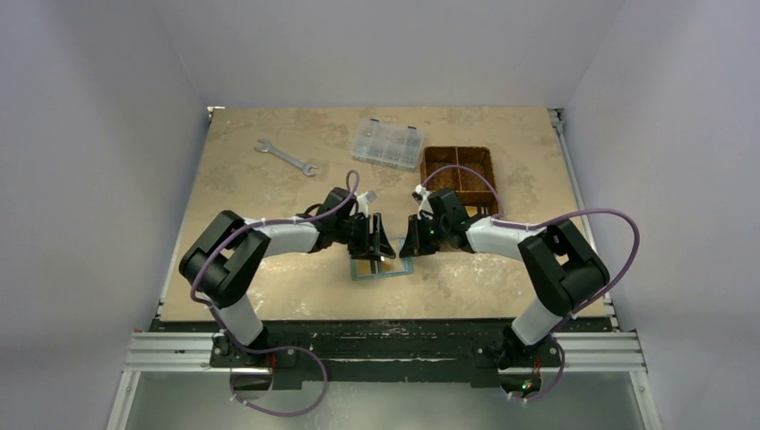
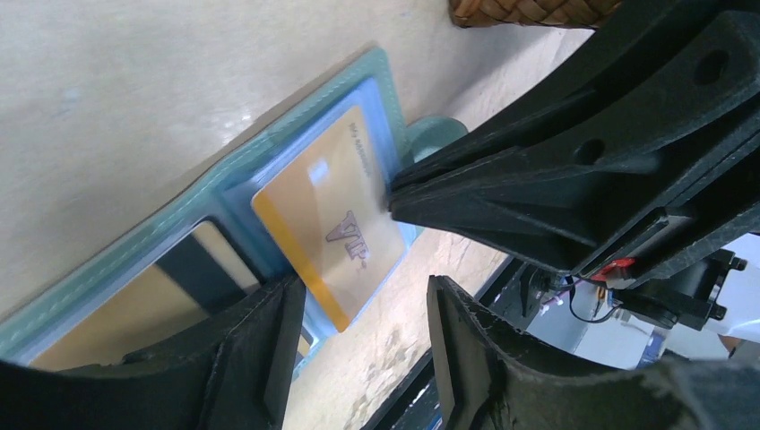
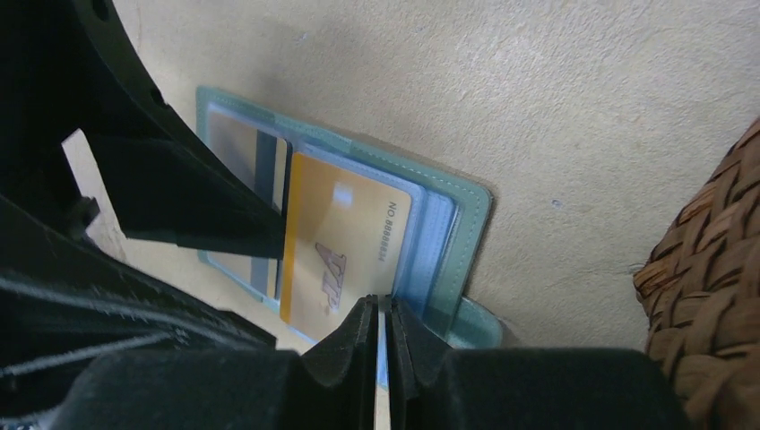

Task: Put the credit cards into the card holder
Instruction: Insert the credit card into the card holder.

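Note:
The sage-green card holder lies open and flat on the table between my two grippers. An orange-gold credit card marked VIP lies on its pale blue pocket side, with all of it within the holder's rim. A second card with a dark stripe sits in the other half. My left gripper hangs open just off the gold card, touching nothing. My right gripper has its tips at the card's side edge, jaws only a thin slit apart, nothing between them.
A brown woven divided basket stands close behind the right gripper. A clear compartment box and a steel wrench lie at the back of the table. The table's near edge runs just in front of the holder.

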`<move>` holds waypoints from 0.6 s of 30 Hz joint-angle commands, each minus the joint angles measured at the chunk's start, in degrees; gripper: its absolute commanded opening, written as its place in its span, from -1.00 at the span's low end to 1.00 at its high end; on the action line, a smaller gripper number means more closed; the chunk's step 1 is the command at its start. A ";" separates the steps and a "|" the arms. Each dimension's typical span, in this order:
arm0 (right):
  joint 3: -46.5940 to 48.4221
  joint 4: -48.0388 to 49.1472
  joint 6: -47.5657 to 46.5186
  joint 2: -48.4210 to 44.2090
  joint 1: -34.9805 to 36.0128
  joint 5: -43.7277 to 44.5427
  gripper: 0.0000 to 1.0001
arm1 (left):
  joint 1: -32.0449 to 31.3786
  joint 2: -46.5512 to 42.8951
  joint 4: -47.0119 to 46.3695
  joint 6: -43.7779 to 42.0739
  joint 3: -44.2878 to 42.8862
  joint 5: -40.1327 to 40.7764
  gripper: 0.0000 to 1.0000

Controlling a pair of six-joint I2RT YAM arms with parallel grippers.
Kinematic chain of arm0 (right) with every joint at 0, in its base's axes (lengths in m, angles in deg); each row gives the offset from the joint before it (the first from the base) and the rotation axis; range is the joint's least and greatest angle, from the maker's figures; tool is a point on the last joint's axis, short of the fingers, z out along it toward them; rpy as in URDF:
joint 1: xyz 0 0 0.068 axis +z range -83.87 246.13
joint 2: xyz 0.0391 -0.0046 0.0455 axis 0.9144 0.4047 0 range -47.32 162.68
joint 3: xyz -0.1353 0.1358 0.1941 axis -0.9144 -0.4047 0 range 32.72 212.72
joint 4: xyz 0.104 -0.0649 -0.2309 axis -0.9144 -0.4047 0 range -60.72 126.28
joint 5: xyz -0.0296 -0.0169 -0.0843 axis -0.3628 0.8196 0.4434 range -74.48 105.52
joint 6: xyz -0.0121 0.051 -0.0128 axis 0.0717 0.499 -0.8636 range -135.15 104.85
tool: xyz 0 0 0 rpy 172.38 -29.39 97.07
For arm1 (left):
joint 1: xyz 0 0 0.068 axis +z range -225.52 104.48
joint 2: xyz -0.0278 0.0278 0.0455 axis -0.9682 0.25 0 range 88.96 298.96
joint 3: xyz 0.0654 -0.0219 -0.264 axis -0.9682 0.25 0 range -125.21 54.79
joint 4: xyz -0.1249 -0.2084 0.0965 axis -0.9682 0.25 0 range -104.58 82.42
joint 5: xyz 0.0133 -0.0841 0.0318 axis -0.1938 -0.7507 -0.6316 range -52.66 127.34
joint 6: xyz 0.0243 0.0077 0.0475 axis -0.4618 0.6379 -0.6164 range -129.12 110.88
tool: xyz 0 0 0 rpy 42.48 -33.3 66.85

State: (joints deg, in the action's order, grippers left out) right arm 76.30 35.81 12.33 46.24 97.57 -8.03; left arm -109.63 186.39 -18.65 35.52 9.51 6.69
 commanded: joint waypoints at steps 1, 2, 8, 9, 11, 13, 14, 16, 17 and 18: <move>-0.83 3.49 1.58 -0.64 -0.06 -2.50 -0.71 | -3.51 1.90 -4.70 2.73 -3.62 -0.41 0.11; -0.97 3.73 1.91 -0.83 -0.06 -3.19 -0.71 | -3.85 1.92 -4.57 2.76 -3.79 -0.33 0.11; -1.13 0.62 0.50 -4.05 -0.20 -1.00 -0.63 | -3.74 -0.81 3.73 -2.81 -4.44 4.30 0.13; -1.06 -0.69 0.01 -4.58 -0.17 -0.59 -0.61 | -3.60 -1.03 3.90 -3.22 -4.49 4.29 0.13; -0.95 -2.28 -0.68 -5.53 -0.20 0.38 -0.58 | -3.41 -1.34 6.07 -3.78 -4.53 4.24 0.14; -0.94 -3.24 -1.24 -6.29 -0.17 1.01 -0.53 | -3.40 -1.47 6.29 -3.80 -4.43 4.04 0.14; -0.99 -3.64 -1.55 -6.70 -0.21 1.47 -0.50 | -3.38 -1.70 6.20 -3.79 -4.24 4.03 0.14; -0.96 -4.47 -2.04 -7.15 -0.21 2.60 -0.45 | -3.29 -2.29 6.08 -3.61 -3.96 4.10 0.14; -1.02 -4.72 -2.36 -7.19 -0.17 2.97 -0.44 | -3.33 -2.68 6.02 -3.48 -3.82 4.03 0.14; -1.03 -4.86 -2.61 -7.03 -0.19 3.20 -0.42 | -3.33 -2.97 5.85 -3.39 -3.71 4.05 0.14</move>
State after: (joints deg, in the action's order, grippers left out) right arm 75.31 32.93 11.85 40.67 97.24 -7.64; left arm -112.84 186.36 -13.26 33.25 6.67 10.01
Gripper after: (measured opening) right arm 0.273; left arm 0.565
